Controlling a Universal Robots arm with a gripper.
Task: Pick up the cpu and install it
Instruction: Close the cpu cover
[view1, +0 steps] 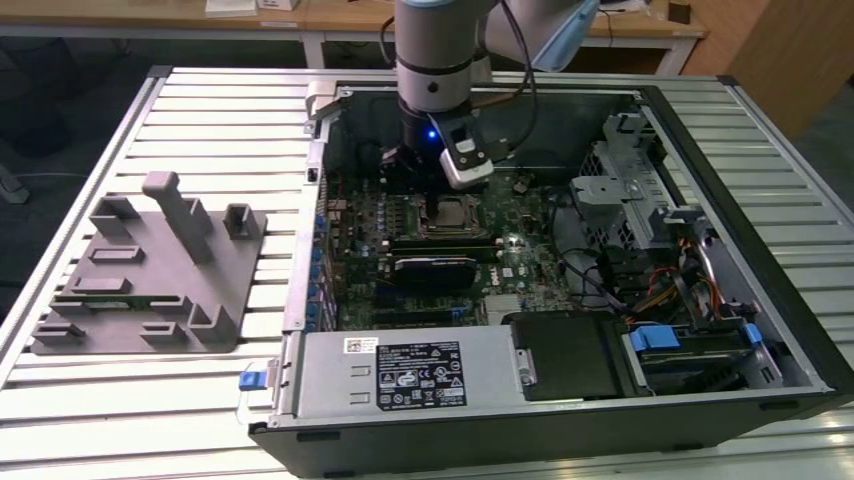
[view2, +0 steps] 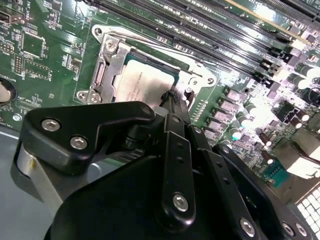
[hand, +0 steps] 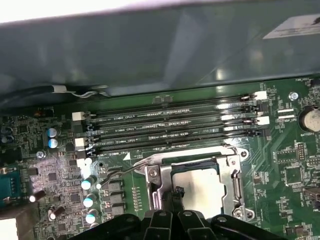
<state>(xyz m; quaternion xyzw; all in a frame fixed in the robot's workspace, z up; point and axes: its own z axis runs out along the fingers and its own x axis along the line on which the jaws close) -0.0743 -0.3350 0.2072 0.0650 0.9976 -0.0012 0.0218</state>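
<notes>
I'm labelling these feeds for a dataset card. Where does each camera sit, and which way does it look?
Exterior view: off the arm, high up, looking down into the open computer case; shows the arm and gripper.
First wrist view: at the wrist, facing the motherboard, memory slots and cpu; shows the gripper's black body.
Second wrist view: at the wrist, from another side of the socket frame; shows the gripper up close.
Shared: all three show the cpu in the socket frame, with the gripper close by it.
</notes>
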